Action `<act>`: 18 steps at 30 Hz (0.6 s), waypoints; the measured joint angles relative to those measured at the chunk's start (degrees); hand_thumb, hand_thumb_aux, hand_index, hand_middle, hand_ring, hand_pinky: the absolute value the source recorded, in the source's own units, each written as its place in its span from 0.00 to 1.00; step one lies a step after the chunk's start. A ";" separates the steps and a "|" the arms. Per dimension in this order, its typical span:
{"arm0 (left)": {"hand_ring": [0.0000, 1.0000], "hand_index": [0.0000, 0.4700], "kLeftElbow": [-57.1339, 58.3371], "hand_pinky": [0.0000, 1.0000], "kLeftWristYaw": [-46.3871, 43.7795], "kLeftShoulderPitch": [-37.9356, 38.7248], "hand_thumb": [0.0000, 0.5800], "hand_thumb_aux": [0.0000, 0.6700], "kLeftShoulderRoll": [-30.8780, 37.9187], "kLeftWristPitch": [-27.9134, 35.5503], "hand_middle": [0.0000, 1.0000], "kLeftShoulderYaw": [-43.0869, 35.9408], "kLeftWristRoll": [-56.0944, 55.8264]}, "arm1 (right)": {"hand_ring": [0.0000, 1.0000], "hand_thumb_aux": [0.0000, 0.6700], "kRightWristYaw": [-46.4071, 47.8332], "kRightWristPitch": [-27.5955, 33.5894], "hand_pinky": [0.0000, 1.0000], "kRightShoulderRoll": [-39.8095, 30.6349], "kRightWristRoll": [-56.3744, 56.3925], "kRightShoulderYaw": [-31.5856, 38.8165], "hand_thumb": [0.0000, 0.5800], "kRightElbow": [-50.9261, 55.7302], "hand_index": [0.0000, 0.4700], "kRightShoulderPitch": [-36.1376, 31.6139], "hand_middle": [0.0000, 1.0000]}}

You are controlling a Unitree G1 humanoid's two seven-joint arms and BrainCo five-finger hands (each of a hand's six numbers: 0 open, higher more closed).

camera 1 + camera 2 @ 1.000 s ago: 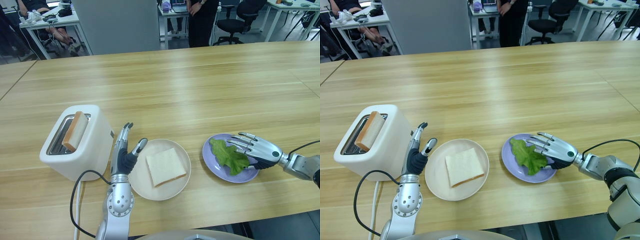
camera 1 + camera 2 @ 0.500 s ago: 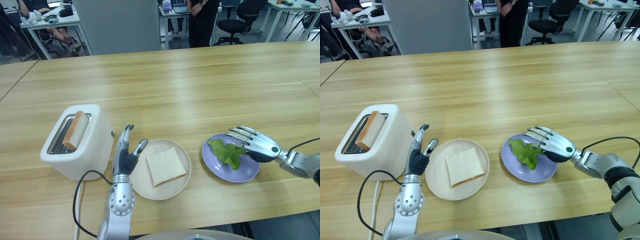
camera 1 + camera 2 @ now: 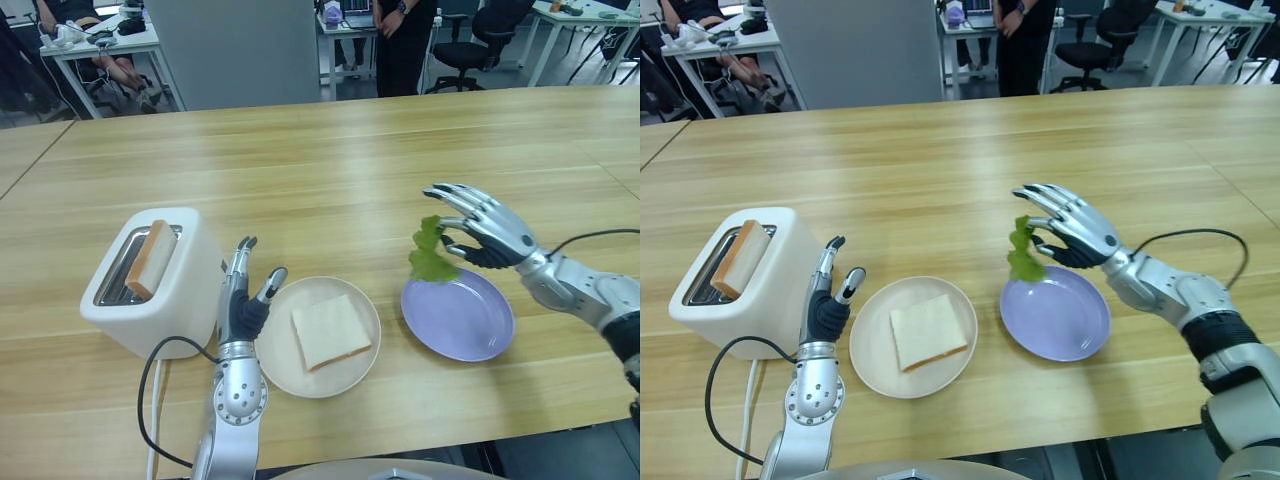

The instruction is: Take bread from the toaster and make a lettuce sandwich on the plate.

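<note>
Between toaster (image 3: 165,300) and plate (image 3: 280,352), robot hand (image 3: 243,308)

Gap between toaster (image 3: 185,290), bread plate (image 3: 280,362) blocked by left robot hand (image 3: 243,305).

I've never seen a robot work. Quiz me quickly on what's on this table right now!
1. True or false: the right hand holds the lettuce clear of the purple plate.
2. How much bread stands in the toaster: A none, B one slice, C two slices?
3. What lies on the cream plate beside the left hand?
Key: 1 true; 2 B; 3 a bread slice.
</note>
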 measured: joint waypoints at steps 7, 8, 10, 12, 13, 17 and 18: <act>0.00 0.00 0.05 0.00 1.11 -0.50 0.00 0.00 0.01 -0.14 0.00 -0.15 0.83 | 0.00 1.00 11.08 1.85 0.00 11.85 3.48 -0.73 1.00 4.49 0.98 -3.47 0.00; 0.00 0.00 0.09 0.00 1.19 -0.59 0.00 0.00 0.05 -0.14 0.00 -0.15 1.08 | 0.00 1.00 12.09 2.22 0.00 13.69 3.52 -0.69 1.00 5.17 0.98 -3.53 0.00; 0.00 0.00 0.15 0.00 1.26 -0.99 0.00 0.00 0.12 -0.15 0.00 -0.18 1.22 | 0.00 1.00 13.75 2.60 0.00 16.90 3.48 -0.51 1.00 5.53 0.98 -3.54 0.00; 0.00 0.00 0.43 0.00 1.31 -1.19 0.00 0.00 0.13 -0.16 0.00 -0.26 1.22 | 0.00 1.00 14.70 2.69 0.00 19.47 3.44 -0.48 1.00 5.52 0.98 -3.54 0.00; 0.00 0.00 0.68 0.00 1.37 -1.20 0.00 0.00 0.12 -0.16 0.00 -0.28 1.22 | 0.00 1.00 15.22 2.81 0.00 20.69 3.41 -0.48 1.00 5.54 0.98 -3.53 0.00; 0.00 0.00 0.90 0.00 1.86 -1.24 0.00 0.00 0.03 -0.17 0.00 -0.40 1.22 | 0.00 1.00 16.77 3.37 0.00 24.17 3.20 0.01 1.00 5.55 0.98 -3.46 0.00; 0.00 0.00 1.03 0.00 1.94 -1.24 0.00 0.00 0.03 -0.18 0.00 -0.44 1.22 | 0.00 1.00 17.15 3.66 0.00 24.92 3.21 0.03 1.00 5.51 0.98 -3.20 0.00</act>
